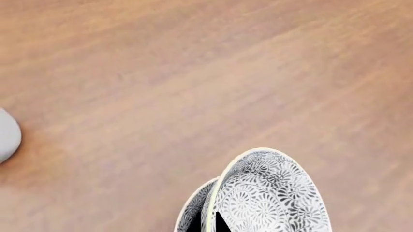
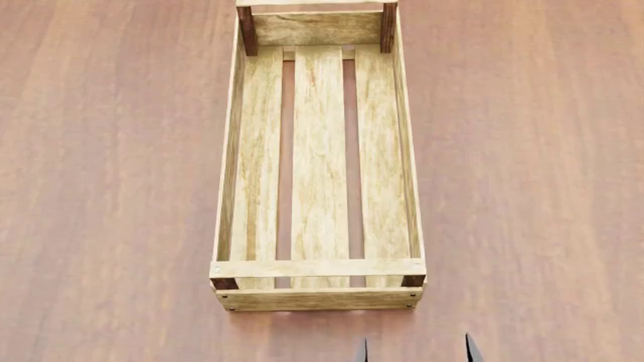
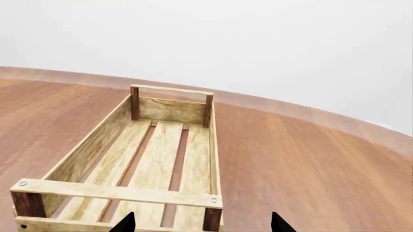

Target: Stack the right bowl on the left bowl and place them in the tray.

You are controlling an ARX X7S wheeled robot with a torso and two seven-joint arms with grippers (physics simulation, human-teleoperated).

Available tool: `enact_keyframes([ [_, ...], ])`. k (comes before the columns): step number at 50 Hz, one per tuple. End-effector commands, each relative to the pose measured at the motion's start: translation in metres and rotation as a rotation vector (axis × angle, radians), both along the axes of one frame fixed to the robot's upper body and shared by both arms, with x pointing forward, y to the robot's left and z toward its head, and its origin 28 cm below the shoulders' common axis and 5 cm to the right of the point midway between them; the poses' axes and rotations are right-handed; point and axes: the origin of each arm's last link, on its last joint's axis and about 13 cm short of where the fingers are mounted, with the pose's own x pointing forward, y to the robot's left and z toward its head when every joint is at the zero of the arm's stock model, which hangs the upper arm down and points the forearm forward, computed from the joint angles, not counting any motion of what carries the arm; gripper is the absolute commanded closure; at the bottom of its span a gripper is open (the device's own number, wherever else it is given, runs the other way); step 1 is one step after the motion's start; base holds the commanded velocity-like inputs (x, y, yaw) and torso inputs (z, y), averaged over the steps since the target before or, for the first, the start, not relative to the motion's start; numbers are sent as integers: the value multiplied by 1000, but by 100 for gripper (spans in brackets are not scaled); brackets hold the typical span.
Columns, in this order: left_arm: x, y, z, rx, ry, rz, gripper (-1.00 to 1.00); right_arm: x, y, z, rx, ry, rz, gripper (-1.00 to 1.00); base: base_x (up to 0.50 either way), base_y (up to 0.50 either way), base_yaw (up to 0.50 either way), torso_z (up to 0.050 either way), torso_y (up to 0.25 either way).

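tray (image 2: 319, 268): light-wood slatted crate, empty | bowls (image 1: 268, 193): patterned, nested, tilted

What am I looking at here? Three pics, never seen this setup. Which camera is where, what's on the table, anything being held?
These are simulator renders from a wheeled robot with two arms, each ending in a claw.

The head view looks down from the robot's head. It shows an empty wooden tray on a brown table. The two dark tips at the bottom edge are the right claw, standing open with nothing between them.

The right wrist view is from the camera on that arm: the same tray ahead, claw tips apart, holding nothing.

The left wrist view is from the other arm. It shows two patterned bowls, one nested in the other. A dark tip shows at the rim, so the left claw seems to hold them, but I cannot tell for sure. The grey shape at the edge is unclear.
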Motion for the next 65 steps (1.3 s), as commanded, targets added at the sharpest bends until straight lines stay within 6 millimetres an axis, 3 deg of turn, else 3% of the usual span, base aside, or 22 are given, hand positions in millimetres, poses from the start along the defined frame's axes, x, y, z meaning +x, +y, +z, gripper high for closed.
enact_keyframes([
  [1,1,1,-5,3,9,5,100,0,0,0,-1,0,-4,-100,0,0,0,0,0],
  [15,4,-1,-12,-14,14,-31,100,-1,-1,2,-7,-5,-5,-100,0,0,0,0,0],
  [16,4,-1,-12,-13,12,-36,-100,-1,-1,2,-7,-5,-4,-100,0,0,0,0,0],
  [37,3,-6,1,192,-59,-116,-100,-1,0,-1,-7,2,-1,-100,0,0,0,0,0],
  [56,-19,-9,21,287,-178,-166,-100,-1,4,-1,-12,1,18,-100,0,0,0,0,0],
  [65,-38,4,24,277,-209,-118,-100,-4,13,-3,-32,-3,43,-100,0,0,0,0,0],
])
